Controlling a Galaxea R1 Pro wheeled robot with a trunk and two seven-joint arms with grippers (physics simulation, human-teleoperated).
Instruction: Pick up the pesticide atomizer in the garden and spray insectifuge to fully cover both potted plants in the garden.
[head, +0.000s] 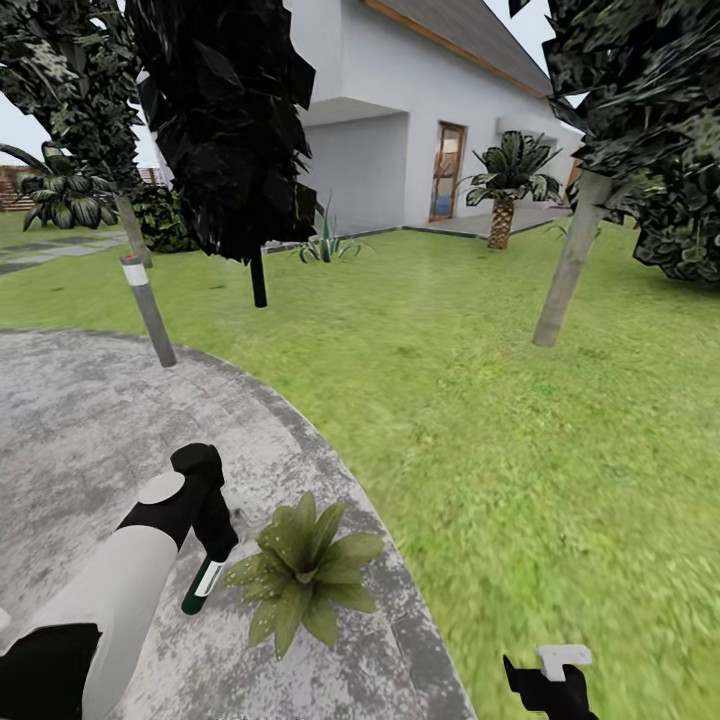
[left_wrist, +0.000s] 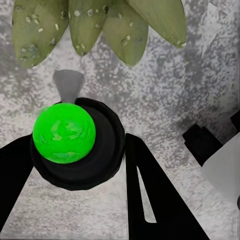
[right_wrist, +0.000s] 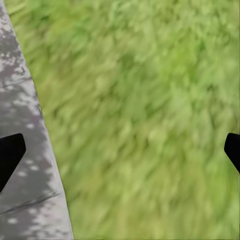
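Observation:
One potted plant (head: 305, 577), a low rosette of olive-green leaves, stands on the grey stone paving (head: 80, 430) near its curved edge in the garden. My left gripper (head: 208, 535) is shut on the pesticide atomizer (head: 203, 583), a slim dark-green bottle with a white label, held tilted just left of the plant. In the left wrist view the atomizer (left_wrist: 65, 132) sits end-on between my black fingers (left_wrist: 150, 195); the plant's leaves (left_wrist: 85, 25) beyond it carry pale specks. My right gripper (head: 548, 675) hangs open over the lawn (right_wrist: 140, 115), by the paving's edge.
A grey lamp post (head: 150, 312) leans at the paving's far rim. A dark tree (head: 258, 275) and a pale trunk (head: 568, 265) stand on the grass. A white house (head: 400, 130), a palm (head: 503, 195) and a spiky plant (head: 327, 245) lie beyond.

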